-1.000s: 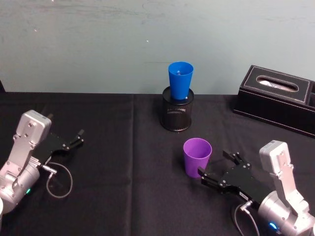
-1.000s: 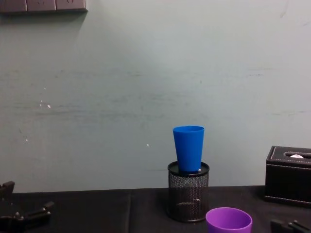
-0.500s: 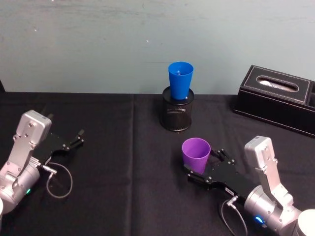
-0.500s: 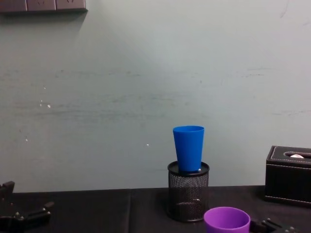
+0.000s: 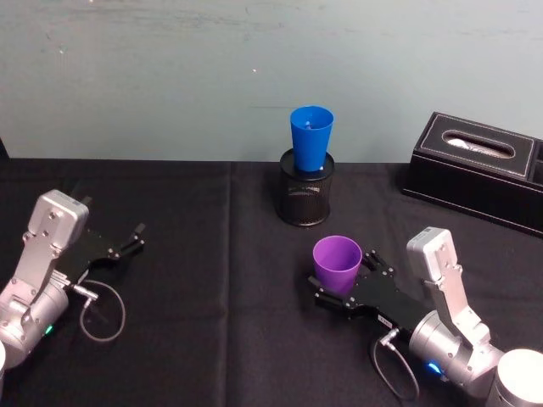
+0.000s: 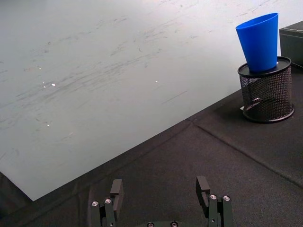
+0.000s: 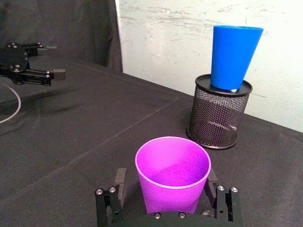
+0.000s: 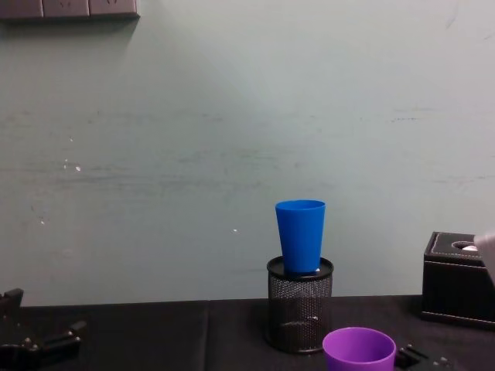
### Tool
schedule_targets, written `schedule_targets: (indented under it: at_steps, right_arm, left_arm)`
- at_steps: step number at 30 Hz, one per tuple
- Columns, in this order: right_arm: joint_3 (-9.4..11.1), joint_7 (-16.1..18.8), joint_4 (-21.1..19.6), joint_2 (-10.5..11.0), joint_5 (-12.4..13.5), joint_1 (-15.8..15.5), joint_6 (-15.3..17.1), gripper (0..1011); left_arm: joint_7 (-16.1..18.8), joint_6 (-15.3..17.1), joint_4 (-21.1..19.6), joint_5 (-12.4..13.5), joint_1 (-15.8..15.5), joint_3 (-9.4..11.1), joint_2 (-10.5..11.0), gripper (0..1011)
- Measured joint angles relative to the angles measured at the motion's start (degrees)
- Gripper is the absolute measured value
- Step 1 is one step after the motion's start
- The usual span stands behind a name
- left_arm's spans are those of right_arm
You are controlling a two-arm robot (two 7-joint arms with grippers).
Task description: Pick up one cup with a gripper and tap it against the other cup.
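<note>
While the purple cup (image 5: 337, 263) stands upright on the black cloth (image 5: 212, 254) between the spread fingers of the right gripper (image 5: 343, 278) — flanked, not yet squeezed — the blue cup (image 5: 310, 136) is seen farther back and higher, seated upright on an upturned mesh pen holder (image 5: 305, 203). A lift forward and upward is judged necessary. The left gripper (image 5: 136, 236) is parked with fingers apart, well away at the left.

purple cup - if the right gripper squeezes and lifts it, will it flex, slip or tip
Probably light: the purple cup looks like thin, empty plastic, so a hard squeeze may flex its wall. Its smooth, tapered sides could slip between the open fingers of the right gripper. Narrow base, wide mouth: a sideways nudge might tip it.
</note>
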Motion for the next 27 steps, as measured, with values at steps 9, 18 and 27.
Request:
schedule_targets:
  at_steps: [9, 18, 27]
  right_arm:
    - [0.7, 1.5, 1.9, -1.5, -1.2, 1.1, -0.7, 1003]
    - [1.7, 2.3, 2.6, -2.4, -1.9, 1.6, -0.8, 1003]
    - [1.7, 2.4, 2.6, -2.4, -2.0, 1.6, -0.7, 1003]
  left_arm:
    - [0.0, 0.0, 0.0, 0.0, 0.0, 0.0, 0.0, 1011]
    - [0.0, 0.0, 0.0, 0.0, 0.0, 0.0, 0.0, 1011]
    - [0.0, 0.0, 0.0, 0.0, 0.0, 0.0, 0.0, 1011]
